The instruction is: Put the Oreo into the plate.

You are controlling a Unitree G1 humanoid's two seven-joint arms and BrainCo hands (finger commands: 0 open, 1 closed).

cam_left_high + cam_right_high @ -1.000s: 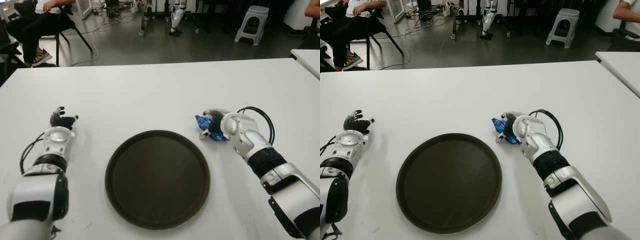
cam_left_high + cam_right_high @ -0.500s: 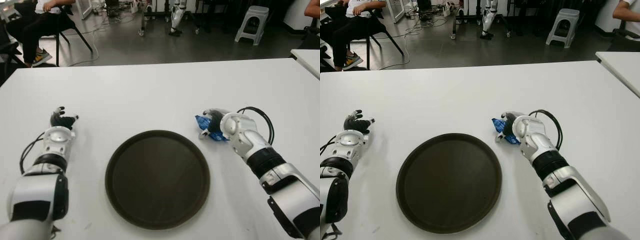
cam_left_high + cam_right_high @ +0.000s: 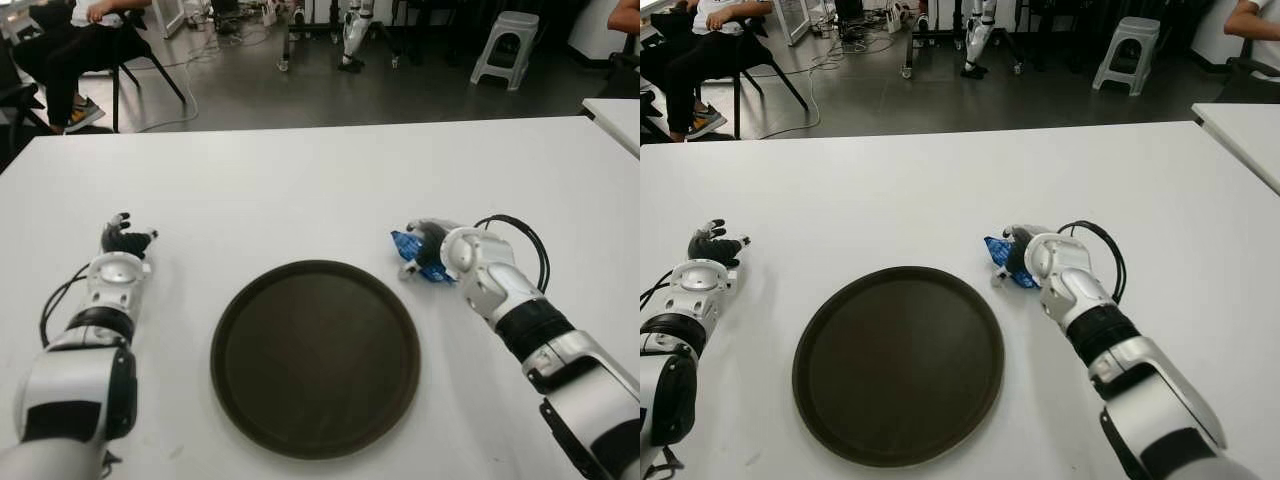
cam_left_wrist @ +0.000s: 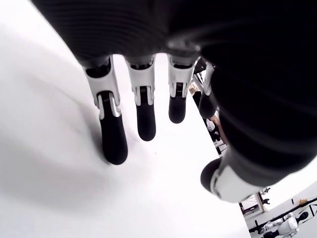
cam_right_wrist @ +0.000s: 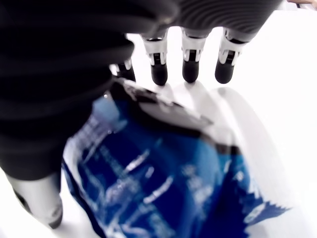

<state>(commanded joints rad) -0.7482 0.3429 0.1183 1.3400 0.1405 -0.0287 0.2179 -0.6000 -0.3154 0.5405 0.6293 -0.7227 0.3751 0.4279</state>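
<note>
Inspecting the left eye view, the white-and-black right hand (image 3: pixel 432 252) sat right of centre, over the crinkled blue foil Oreo packet (image 3: pixel 406 245) on the white table (image 3: pixel 320 180), just beside the upper right rim of the round dark brown plate (image 3: pixel 315 358). The left hand (image 3: pixel 124 240) showed at left, well apart from the plate.

The right eye view showed the packet still outside the plate.

In the left wrist view the left hand's dark-tipped fingers (image 4: pixel 113 141) were spread, holding nothing.

In the right wrist view the packet (image 5: pixel 163 183) filled the palm, with the fingers (image 5: pixel 158 69) extended past it rather than wrapped; whether the grasp was closed could not be told.

Risk: a loose hold on slick foil could let the packet slip during lifting, or be pushed along the table instead.
</note>
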